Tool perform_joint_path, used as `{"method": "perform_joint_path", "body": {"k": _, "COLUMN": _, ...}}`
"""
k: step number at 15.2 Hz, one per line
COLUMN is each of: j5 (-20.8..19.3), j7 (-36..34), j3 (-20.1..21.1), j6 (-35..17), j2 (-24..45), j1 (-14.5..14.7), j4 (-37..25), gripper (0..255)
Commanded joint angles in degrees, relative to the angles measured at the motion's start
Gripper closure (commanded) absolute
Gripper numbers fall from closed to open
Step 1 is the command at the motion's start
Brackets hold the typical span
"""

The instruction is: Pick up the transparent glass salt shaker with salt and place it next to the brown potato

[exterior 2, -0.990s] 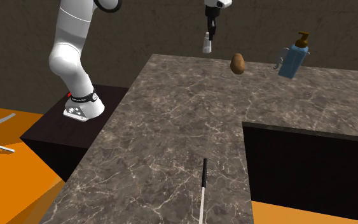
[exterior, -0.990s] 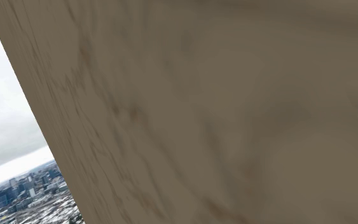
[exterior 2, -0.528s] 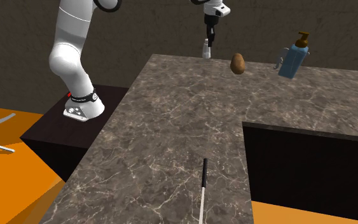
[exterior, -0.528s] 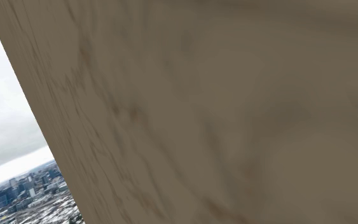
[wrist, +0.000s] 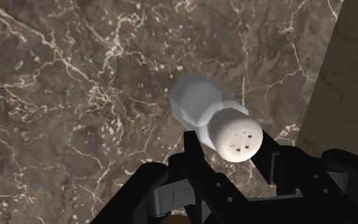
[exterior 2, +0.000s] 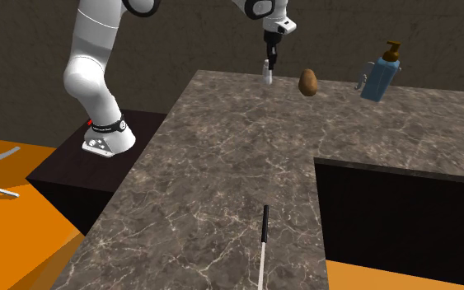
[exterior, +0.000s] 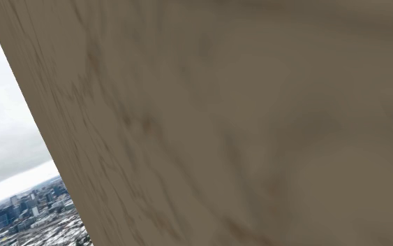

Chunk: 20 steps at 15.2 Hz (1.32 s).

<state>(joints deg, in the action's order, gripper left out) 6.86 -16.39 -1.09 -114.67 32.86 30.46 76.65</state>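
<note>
1. Salt shaker hangs above the biggest thing here, the dark veined counter, close to its back edge.
2. The white arm rises from the dark stand at the second exterior view's left.
3. The blue soap bottle is back by the wall, towards that view's right.
4. The brown potato sits between bottle and shaker, near the shaker but apart from it.
5. Gripper pinches the pale shaker just under its white cap. Whether the base touches the counter, can't tell.
</note>
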Motion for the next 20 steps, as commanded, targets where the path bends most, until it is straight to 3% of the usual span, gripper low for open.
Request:
{"method": "perform_joint_path", "body": {"k": 1, "j5": 0.06, "j7": 0.16, "j3": 0.02, "j6": -1.29, "j2": 0.37, "j1": -0.01, "j4": 0.88, "gripper": 255}}
{"method": "perform_joint_path", "body": {"k": 5, "j5": 0.21, "j7": 0.47, "j3": 0.08, "j6": -4.05, "j2": 1.25, "j1": 0.0, "j4": 2.78, "gripper": 255}}
{"method": "perform_joint_path", "body": {"k": 13, "j5": 0.21, "j7": 0.47, "j3": 0.08, "j6": -4.05, "j2": 1.25, "j1": 0.0, "j4": 2.78, "gripper": 255}}
{"method": "perform_joint_path", "body": {"k": 14, "j5": 0.21, "j7": 0.47, "j3": 0.08, "j6": -4.05, "j2": 1.25, "j1": 0.0, "j4": 2.78, "gripper": 0}}
{"method": "perform_joint_path", "body": {"k": 20, "j5": 0.15, "j7": 0.42, "j3": 0.02, "j6": -2.62, "j2": 0.45, "j1": -0.09, "j4": 2.16, "gripper": 0}}
